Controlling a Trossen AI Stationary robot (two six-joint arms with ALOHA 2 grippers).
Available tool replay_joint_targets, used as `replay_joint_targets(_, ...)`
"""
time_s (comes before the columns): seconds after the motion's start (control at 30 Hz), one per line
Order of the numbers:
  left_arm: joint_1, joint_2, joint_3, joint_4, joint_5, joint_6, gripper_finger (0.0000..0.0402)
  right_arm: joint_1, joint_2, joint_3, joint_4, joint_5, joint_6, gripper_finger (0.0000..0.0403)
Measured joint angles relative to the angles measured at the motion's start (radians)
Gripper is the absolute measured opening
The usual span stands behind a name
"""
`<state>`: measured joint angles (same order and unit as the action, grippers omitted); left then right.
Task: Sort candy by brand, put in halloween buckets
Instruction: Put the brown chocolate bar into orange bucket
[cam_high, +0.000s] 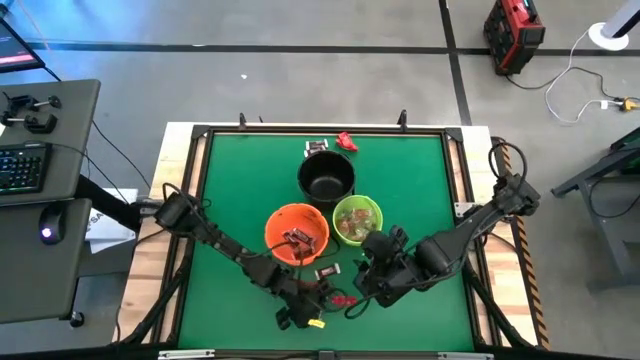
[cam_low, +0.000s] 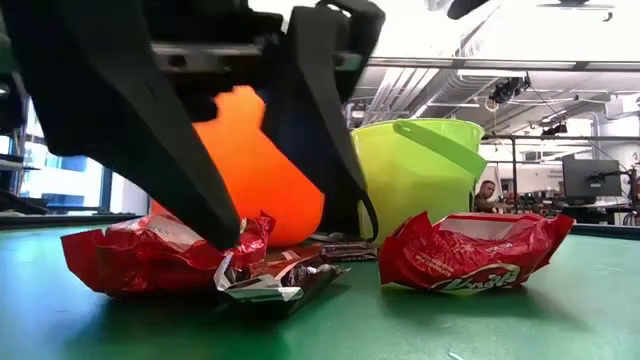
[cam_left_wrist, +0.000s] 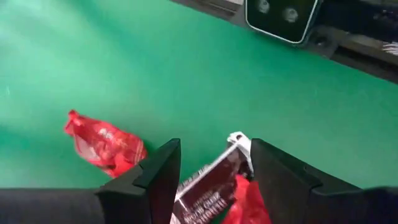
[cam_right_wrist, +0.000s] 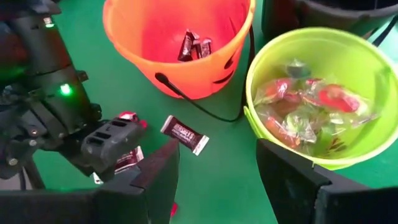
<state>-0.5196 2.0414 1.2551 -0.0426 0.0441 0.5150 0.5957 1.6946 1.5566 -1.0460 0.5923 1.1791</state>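
My left gripper (cam_left_wrist: 214, 168) is open and low over the near middle of the table, its fingers either side of a dark brown candy (cam_left_wrist: 208, 190) that lies partly on a red one (cam_left_wrist: 249, 202). Another red candy (cam_left_wrist: 102, 143) lies apart from them. In the low view, a red candy (cam_low: 150, 255), a brown and silver one (cam_low: 280, 282) and a second red one (cam_low: 470, 255) lie on the mat. My right gripper (cam_right_wrist: 217, 186) hangs open above the table, near the orange bucket (cam_right_wrist: 180, 37) and the lime green bucket (cam_right_wrist: 311, 93). The black bucket (cam_high: 326, 178) stands behind them. My left gripper comes down slanting from above. One fingertip (cam_low: 222, 232) stands at the crumpled top of the red candy's wrapper (cam_low: 255, 235). Whether it touches the wrapper, I cannot tell. The brown candy between the fingers lies on the mat.
The orange bucket holds a few brown candies (cam_right_wrist: 194, 45). The green one holds pale and red sweets (cam_right_wrist: 305, 106). A brown candy (cam_right_wrist: 185, 134) lies on the mat in front of the orange bucket. Two more candies (cam_high: 330, 146) lie at the far edge. The green mat (cam_high: 230, 190) has a raised frame.
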Motion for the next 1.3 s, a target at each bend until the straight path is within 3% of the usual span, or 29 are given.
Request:
replay_joint_targets(0.2,0.044,0.038,0.001,0.000,0.106,0.057,0.0186,0.000,0.020,0.000,0.002,-0.045,0.027,0.0204)
replay_joint_targets(0.63,0.043,0.049,0.004,-0.113,0.085,0.134,0.0178,0.000,0.020,0.000,-0.005,-0.050,0.035,0.0204)
replay_joint_targets(0.77,0.018,0.049,0.003,-0.120,0.016,0.206,0.0136,0.000,0.020,0.000,-0.017,-0.050,0.028,0.0204)
replay_joint_targets(0.97,0.005,0.050,0.002,-0.111,0.002,0.143,0.0016,0.000,0.020,0.000,-0.051,-0.050,0.025,0.0204)
replay_joint_targets(1.17,0.001,-0.002,-0.004,-0.137,-0.031,-0.023,0.0003,0.000,0.020,0.000,-0.074,-0.050,0.025,0.0204)
replay_joint_targets(1.3,0.018,-0.108,-0.008,-0.170,-0.014,-0.132,0.0001,0.000,0.020,0.000,-0.075,-0.043,0.014,0.0204)
